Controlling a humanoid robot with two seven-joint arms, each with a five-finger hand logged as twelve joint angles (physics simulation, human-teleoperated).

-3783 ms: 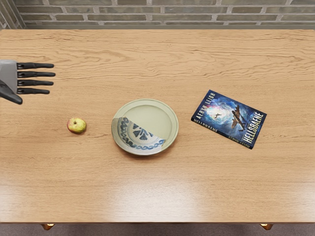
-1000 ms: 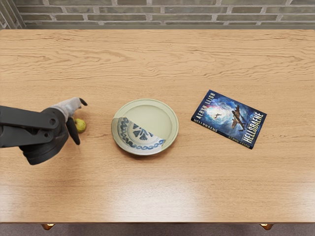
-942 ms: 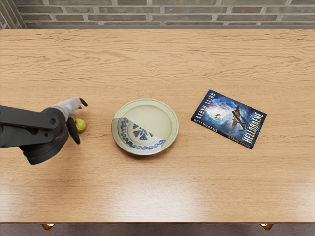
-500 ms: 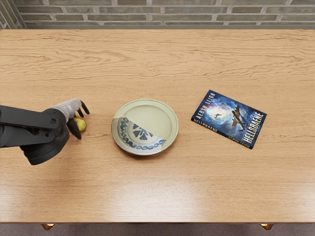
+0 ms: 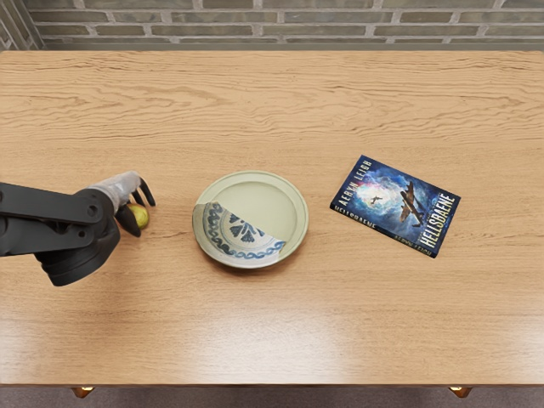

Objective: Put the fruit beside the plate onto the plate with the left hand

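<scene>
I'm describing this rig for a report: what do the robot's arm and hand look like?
The left arm is dark grey and boxy with a bulky rounded wrist. The left hand has a light grey back and black fingers. No cables or markings show.

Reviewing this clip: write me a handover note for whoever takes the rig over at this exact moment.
Left hand: fingers curled over the apple, thumb at its near side; the grip looks closed.
Right hand: out of view.
Apple: low at the table, left of the plate and apart from it, not yet lifted. No fruit is on the plate.
Book: right of the plate, not part of the job.
Done: reach and grasp.
Left: lift the apple, carry it right over the rim, set it on the plate, release.
</scene>
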